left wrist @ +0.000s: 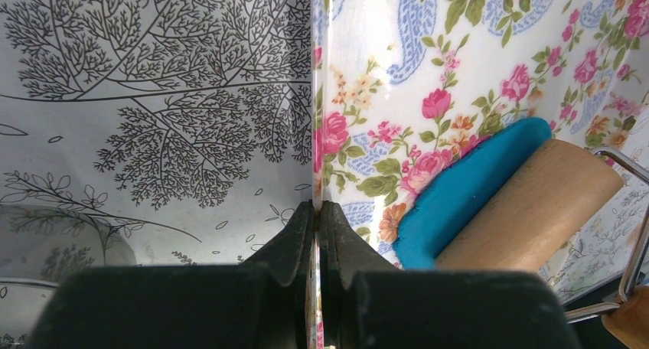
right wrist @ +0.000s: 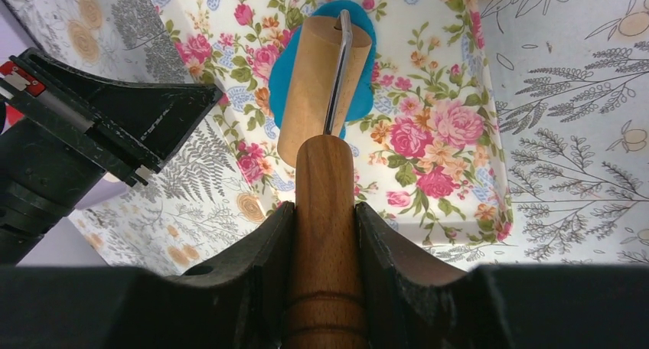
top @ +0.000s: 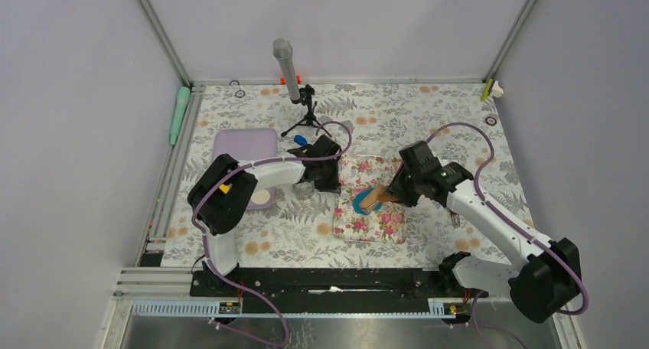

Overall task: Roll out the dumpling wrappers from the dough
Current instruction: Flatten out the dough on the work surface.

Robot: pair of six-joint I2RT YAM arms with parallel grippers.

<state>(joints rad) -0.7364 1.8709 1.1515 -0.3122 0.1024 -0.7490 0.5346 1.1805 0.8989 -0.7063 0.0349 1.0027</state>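
Your right gripper (right wrist: 324, 211) clamps the handle of the roller (right wrist: 310, 81), its drum on the blue dough (left wrist: 467, 188) on the mat (left wrist: 459, 50); push hard and the mat may slip from your left gripper (left wrist: 316, 211), which pinches its edge tight.

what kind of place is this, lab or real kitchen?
Probably a lab robot cell staged as a kitchen counter: an aluminium frame around plain walls, a microphone on a tripod, and blue dough on a floral mat.
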